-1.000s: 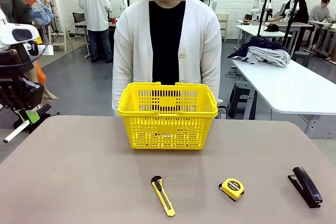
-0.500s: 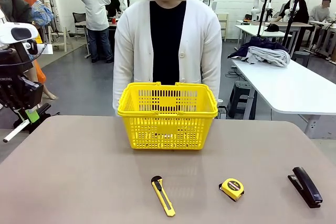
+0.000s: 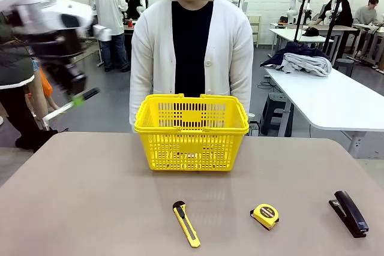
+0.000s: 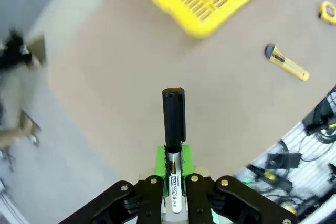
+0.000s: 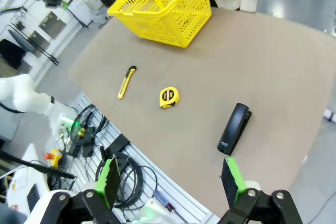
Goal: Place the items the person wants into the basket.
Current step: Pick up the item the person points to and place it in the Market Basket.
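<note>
up at ten o'clock from the basket [image 3: 192, 148], the left gripper [image 4: 173, 160] is clenched on the black-capped white marker [image 4: 173, 119], the right gripper [image 5: 170, 179] hangs released, and the utility knife [image 3: 186, 224] lies on the table [image 3: 90, 196] at the basket's six o'clock, the person [image 3: 192, 46] at its twelve.

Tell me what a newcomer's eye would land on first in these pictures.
The big yellow basket stands in the middle of the table, right in front of the person in the white cardigan. Up at the left, the left gripper is shut on a white marker with a black cap. Along the near edge lie a yellow knife, a tape measure and a black stapler.
</note>
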You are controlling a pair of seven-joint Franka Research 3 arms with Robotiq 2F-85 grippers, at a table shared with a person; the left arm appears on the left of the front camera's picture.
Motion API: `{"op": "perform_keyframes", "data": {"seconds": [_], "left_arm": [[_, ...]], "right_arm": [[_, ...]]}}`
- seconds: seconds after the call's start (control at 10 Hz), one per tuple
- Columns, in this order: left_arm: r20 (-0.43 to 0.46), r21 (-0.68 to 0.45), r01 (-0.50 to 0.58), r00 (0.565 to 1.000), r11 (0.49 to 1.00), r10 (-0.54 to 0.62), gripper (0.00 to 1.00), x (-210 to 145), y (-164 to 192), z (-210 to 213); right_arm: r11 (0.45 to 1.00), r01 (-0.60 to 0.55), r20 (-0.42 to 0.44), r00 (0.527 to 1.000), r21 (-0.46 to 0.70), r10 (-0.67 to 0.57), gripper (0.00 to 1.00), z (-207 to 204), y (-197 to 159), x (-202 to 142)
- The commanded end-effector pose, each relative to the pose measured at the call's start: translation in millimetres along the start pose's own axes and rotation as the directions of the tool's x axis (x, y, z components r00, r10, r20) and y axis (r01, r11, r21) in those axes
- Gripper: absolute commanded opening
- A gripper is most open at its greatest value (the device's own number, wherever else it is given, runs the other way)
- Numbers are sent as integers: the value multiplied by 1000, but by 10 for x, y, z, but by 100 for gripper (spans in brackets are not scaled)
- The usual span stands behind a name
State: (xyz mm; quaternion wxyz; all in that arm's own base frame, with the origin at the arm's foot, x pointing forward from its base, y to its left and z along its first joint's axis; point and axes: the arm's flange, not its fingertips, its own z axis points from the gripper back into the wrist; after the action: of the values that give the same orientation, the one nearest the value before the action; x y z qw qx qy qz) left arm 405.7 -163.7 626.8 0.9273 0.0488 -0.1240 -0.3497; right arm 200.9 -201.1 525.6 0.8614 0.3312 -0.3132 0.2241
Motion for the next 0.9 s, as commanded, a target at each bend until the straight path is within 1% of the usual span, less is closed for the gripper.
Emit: {"op": "perform_keyframes", "data": {"seconds": [0.0,0.1,0.3,0.4,0.6,0.8], "left_arm": [[-19,71,231,973,970,-230,12,766,109,41],[-75,75,362,931,929,-357,12,1138,-91,-37],[-83,68,513,857,855,-508,12,1645,-427,-208],[-99,25,569,819,822,-565,12,1844,-558,-321],[-108,-25,621,777,783,-620,12,2214,-711,-668],[-99,-58,651,751,757,-653,12,2428,-746,-1039]], "right_arm": [[1000,-10,20,1000,18,9,100,-15,-3,-9],[1000,-10,20,1000,18,9,100,-15,-3,-9],[1000,-10,20,1000,18,9,100,-15,-3,-9],[1000,-10,20,1000,18,9,100,-15,-3,-9],[1000,-10,20,1000,18,9,100,-15,-3,-9],[1000,-10,20,1000,18,9,100,-15,-3,-9]]}}
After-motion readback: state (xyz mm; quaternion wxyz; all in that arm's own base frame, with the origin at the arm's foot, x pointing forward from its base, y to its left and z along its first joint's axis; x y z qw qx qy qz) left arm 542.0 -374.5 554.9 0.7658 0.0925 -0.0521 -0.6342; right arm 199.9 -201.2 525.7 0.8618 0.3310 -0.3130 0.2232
